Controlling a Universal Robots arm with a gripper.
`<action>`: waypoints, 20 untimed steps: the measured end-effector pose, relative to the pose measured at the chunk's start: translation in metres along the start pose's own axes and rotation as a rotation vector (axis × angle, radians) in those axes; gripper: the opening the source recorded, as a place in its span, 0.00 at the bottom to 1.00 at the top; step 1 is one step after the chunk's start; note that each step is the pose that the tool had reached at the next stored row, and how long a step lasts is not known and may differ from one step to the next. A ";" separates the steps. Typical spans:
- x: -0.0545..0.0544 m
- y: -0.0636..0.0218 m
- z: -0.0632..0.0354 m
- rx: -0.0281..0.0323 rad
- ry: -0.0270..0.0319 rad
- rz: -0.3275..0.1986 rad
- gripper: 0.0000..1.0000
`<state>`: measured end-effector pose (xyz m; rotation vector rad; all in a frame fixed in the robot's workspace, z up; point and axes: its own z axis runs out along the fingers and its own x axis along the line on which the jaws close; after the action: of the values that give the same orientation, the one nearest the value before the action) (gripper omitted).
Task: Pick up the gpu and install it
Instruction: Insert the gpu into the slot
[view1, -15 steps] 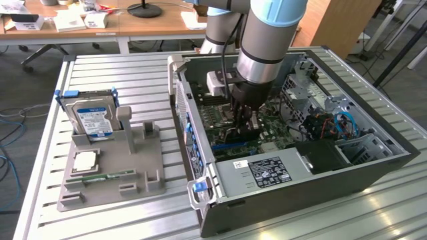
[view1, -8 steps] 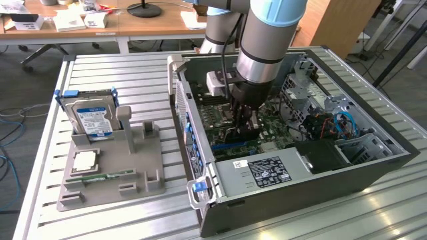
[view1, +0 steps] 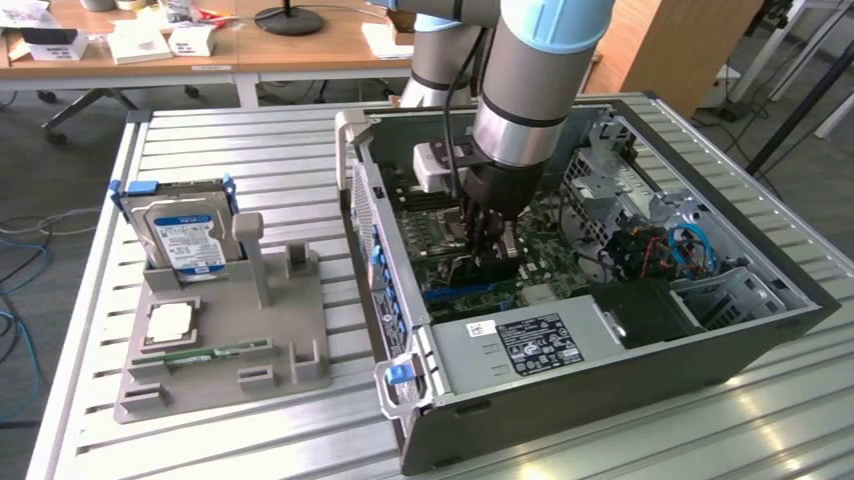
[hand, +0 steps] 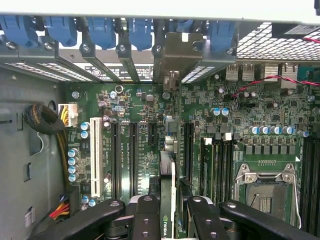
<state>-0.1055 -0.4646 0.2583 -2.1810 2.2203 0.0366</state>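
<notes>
The robot's black claw (view1: 489, 238) reaches down into the open dark-grey metal computer case (view1: 721, 345), which lies on its side on the slatted aluminium counter (view1: 254, 150), on the exterior view's right. The claw is clenched on the gpu (hand: 170, 190), a thin flat dark card with a silver metal bracket at its far end, held edge-on between the black fingers (hand: 145, 217). In the wrist view the card stands upright over the green motherboard (hand: 145, 130), in line with the black expansion slots (hand: 134, 155), and its bracket (hand: 181, 57) sits up at the row of rear slot openings with blue plastic latches (hand: 100, 30). Whether the card's edge is fully down in a slot cannot be told. Beside the slots on the board stand a white slot (hand: 95, 160), a row of small blue-topped capacitors (hand: 272, 130) and an empty silver processor socket (hand: 264, 187).

In the exterior view the light-blue and silver arm (view1: 541, 70) comes down from the far side. A silver-grey power supply with a black label (view1: 534, 345) fills the near end of the case. On the exterior view's left, well apart from the case, a grey plastic parts holder (view1: 287, 320) rests on the counter, carrying an upright silver hard drive with a blue label (view1: 183, 235), a square silver processor chip (view1: 171, 322) and a narrow green memory stick (view1: 200, 352) lying flat.
</notes>
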 end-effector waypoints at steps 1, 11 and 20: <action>0.000 0.0000 0.0001 0.0000 0.0000 0.000 0.26; 0.000 0.0001 0.0012 0.0000 0.0000 0.000 0.26; 0.000 0.0001 0.0018 0.0000 0.0000 0.000 0.26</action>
<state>-0.1056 -0.4646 0.2565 -2.1810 2.2203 0.0367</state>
